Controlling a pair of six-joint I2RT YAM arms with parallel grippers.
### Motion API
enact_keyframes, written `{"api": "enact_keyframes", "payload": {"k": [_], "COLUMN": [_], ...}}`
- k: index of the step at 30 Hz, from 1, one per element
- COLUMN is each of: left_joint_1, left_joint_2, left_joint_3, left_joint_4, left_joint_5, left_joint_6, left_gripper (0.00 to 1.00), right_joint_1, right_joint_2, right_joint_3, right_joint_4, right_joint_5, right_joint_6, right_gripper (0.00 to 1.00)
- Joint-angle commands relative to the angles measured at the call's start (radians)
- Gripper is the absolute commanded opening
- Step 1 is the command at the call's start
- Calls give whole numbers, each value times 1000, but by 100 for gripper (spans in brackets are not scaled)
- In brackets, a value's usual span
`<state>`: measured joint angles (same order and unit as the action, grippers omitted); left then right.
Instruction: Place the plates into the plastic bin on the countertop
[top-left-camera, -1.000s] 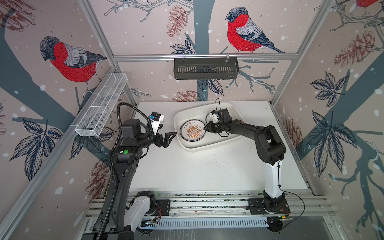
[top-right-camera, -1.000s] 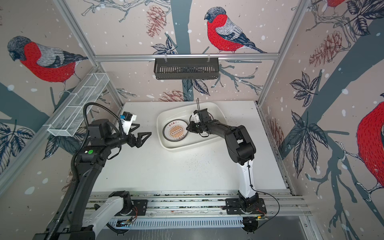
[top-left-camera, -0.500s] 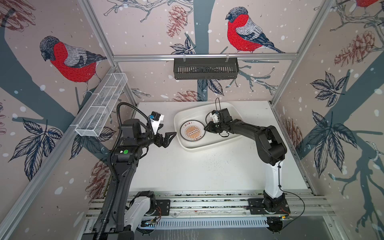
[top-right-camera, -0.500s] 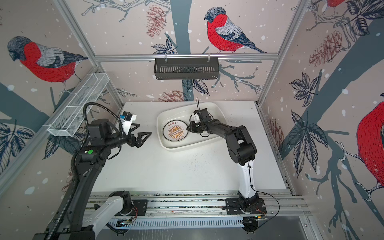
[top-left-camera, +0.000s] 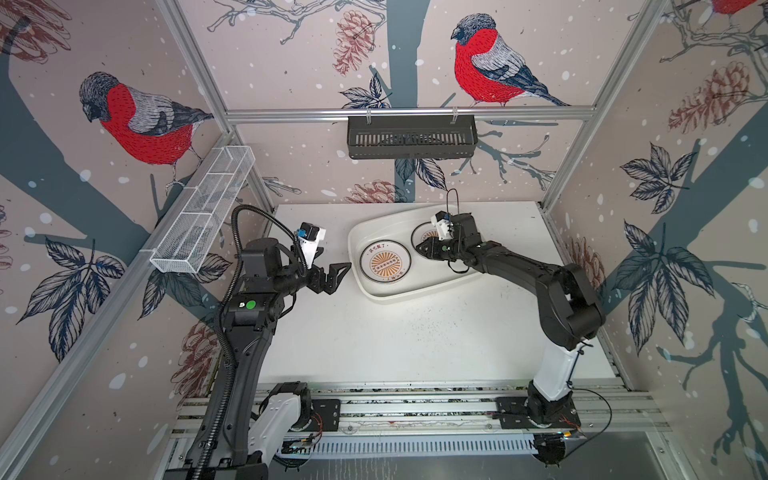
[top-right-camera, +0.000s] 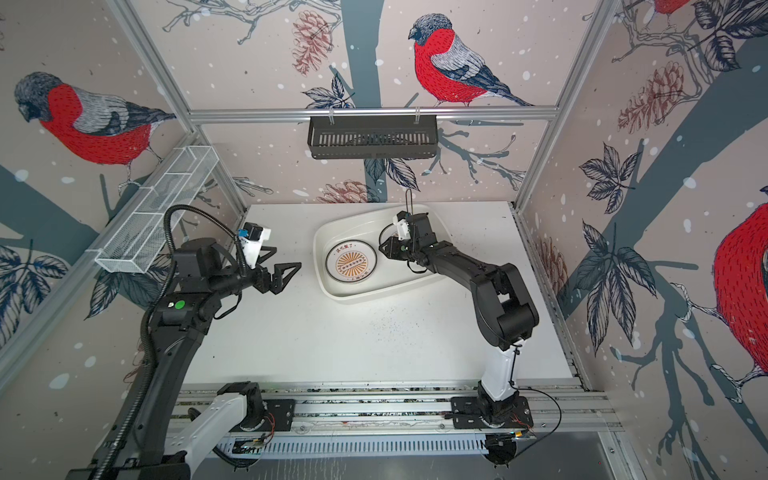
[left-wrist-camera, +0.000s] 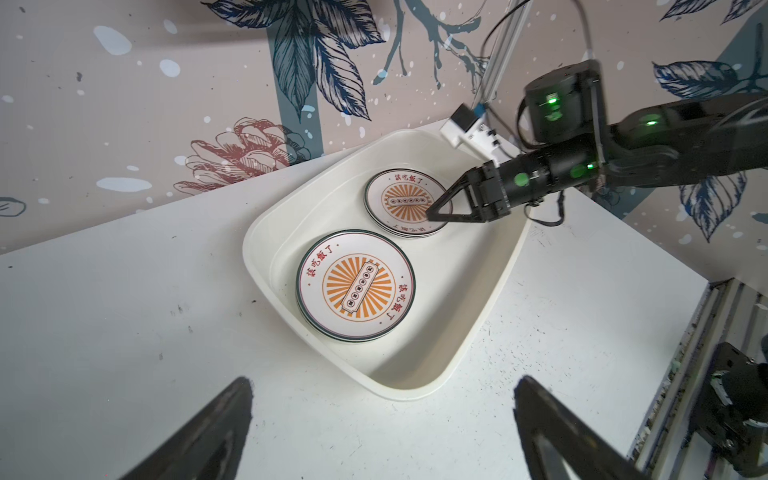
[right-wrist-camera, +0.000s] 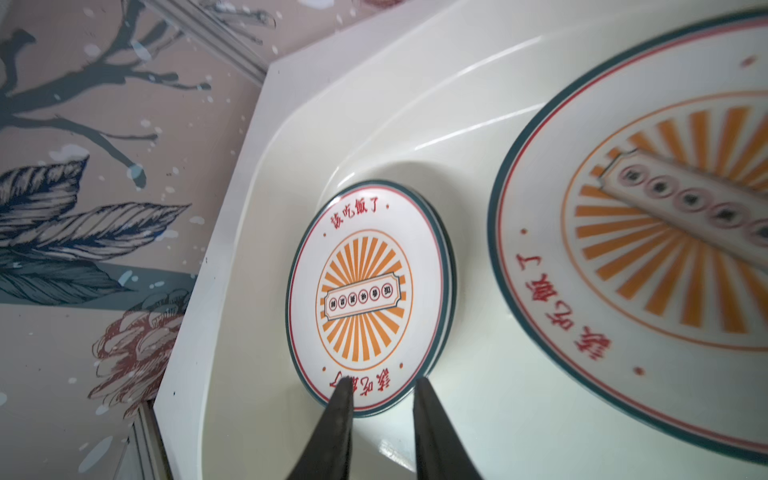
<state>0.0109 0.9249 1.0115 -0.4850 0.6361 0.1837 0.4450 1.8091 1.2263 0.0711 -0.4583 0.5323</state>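
**A:** Where are the plates?

**B:** Every one I can see sits inside the plastic bin (top-left-camera: 395, 214), which lies toward 12 o'clock on the countertop (top-left-camera: 415, 340) in both top views. There are 2 stacks, each topped by an orange sunburst. The first stack (top-left-camera: 385, 262) is at the bin's 9 o'clock end. The second stack (left-wrist-camera: 399, 203) is at about 2 o'clock from it.

**A:** And your grippers?

**B:** My right gripper (left-wrist-camera: 432, 212) hangs low over the second stack, pointing toward the first. Its fingertips (right-wrist-camera: 343, 399) stand slightly apart with nothing between them. I cannot tell whether they touch the plate. My left gripper (top-left-camera: 338, 276) is spread wide and empty. It sits above the countertop just beside the bin's 9 o'clock end, clear of the rim.
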Motion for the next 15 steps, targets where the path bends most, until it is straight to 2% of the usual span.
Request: {"api": "enact_keyframes", "payload": {"k": [1, 4, 11, 15], "left_joint_1": [3, 3, 3, 2], "left_joint_2": [11, 27, 19, 10], "left_joint_3": [-1, -8, -174, -275], "left_joint_4": [58, 91, 264, 381], "left_joint_5": [-99, -153, -298, -415], "left_joint_6": [-19, -36, -117, -186], "left_gripper": [97, 97, 97, 97], "right_joint_1": [-31, -88, -249, -352], "right_joint_2": [-102, -205, -420, -509], "right_joint_3": [-70, -143, -341, -441], "right_joint_4": [133, 152, 217, 251], "right_joint_5": [63, 85, 144, 156], "right_joint_6": [-55, -92, -148, -153], "right_gripper": [32, 35, 45, 68]}}
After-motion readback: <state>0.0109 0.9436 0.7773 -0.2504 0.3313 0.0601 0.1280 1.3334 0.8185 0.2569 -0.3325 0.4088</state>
